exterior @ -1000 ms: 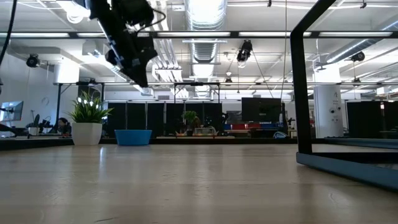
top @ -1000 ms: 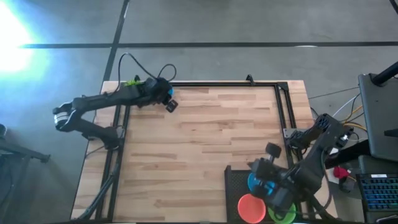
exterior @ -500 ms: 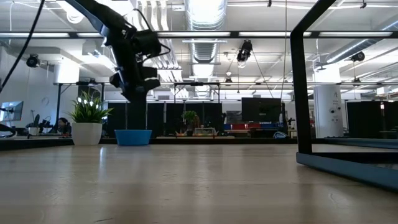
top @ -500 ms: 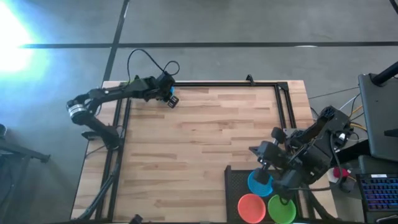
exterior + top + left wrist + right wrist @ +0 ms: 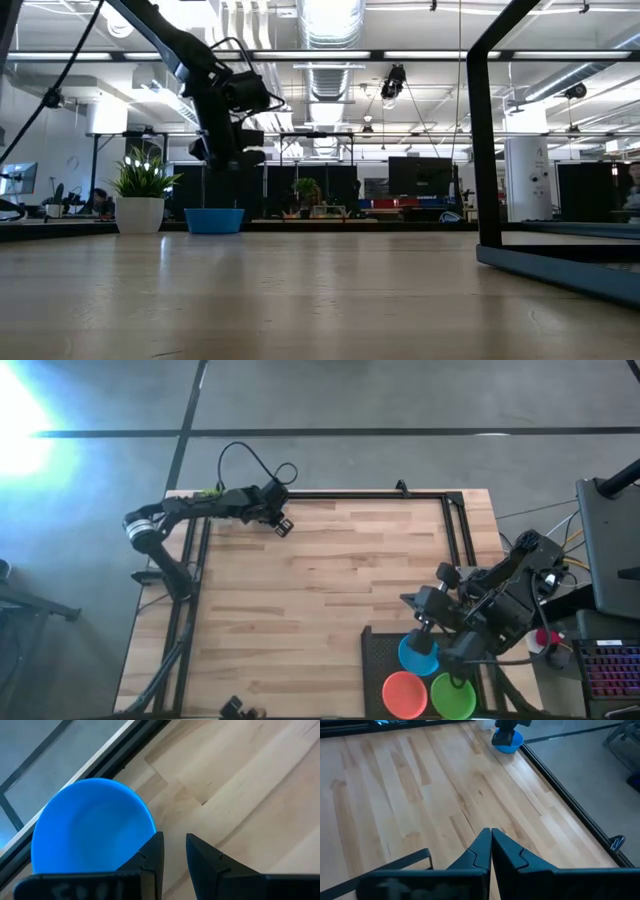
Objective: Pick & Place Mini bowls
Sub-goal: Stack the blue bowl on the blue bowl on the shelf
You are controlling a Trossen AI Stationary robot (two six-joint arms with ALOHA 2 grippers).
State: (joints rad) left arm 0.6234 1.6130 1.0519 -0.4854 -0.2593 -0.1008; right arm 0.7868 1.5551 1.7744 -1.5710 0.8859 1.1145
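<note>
One blue mini bowl (image 5: 214, 220) rests on its base at the table's far left corner, beside a potted plant (image 5: 142, 195). My left gripper (image 5: 175, 845) hangs just above it, fingers a narrow gap apart with bare wood between them, and the blue mini bowl (image 5: 92, 827) lies beside one finger. From above the arm hides this bowl. A blue bowl (image 5: 416, 653), an orange bowl (image 5: 404, 693) and a green bowl (image 5: 455, 698) sit in a black tray (image 5: 375, 650) at the near right. My right gripper (image 5: 491, 834) is shut and hovers just beyond that tray's far edge, pointing toward the far left.
A black metal frame (image 5: 455, 530) runs along the far and right edges of the table, and its upright post (image 5: 487, 140) stands at the right in the low view. The wooden table top (image 5: 330, 580) lies bare between the two arms.
My left gripper has come down toward the blue bowl at the far left corner, shifting slightly toward the right edge. My right arm drew back from over the tray toward the far edge, uncovering the green bowl, then held still. The bowl at the far left stayed in place.
</note>
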